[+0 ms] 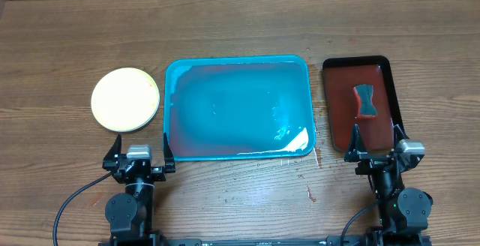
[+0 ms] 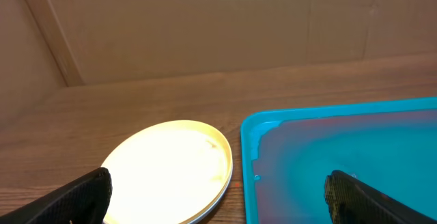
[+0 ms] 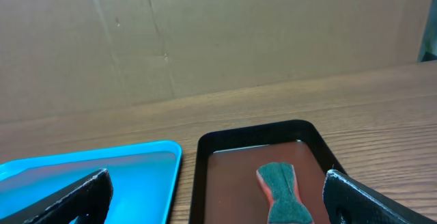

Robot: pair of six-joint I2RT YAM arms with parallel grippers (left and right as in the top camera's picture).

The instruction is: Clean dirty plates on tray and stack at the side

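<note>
A stack of plates (image 1: 125,98) sits on the table left of the turquoise tray (image 1: 238,109); the pale yellow-green top plate shows, with a light-blue rim beneath it, also in the left wrist view (image 2: 168,171). The tray holds no plates and has a reddish film; it also shows in the left wrist view (image 2: 341,156) and the right wrist view (image 3: 89,173). Only the edge of the light-blue plate is visible. My left gripper (image 1: 139,154) is open and empty at the near edge, between the plates and the tray. My right gripper (image 1: 376,145) is open and empty at the near end of the dark tray.
A dark red-brown tray with a black rim (image 1: 357,103) stands right of the turquoise tray and holds a green-and-orange sponge (image 1: 365,100), seen too in the right wrist view (image 3: 283,191). A cardboard wall stands behind the table.
</note>
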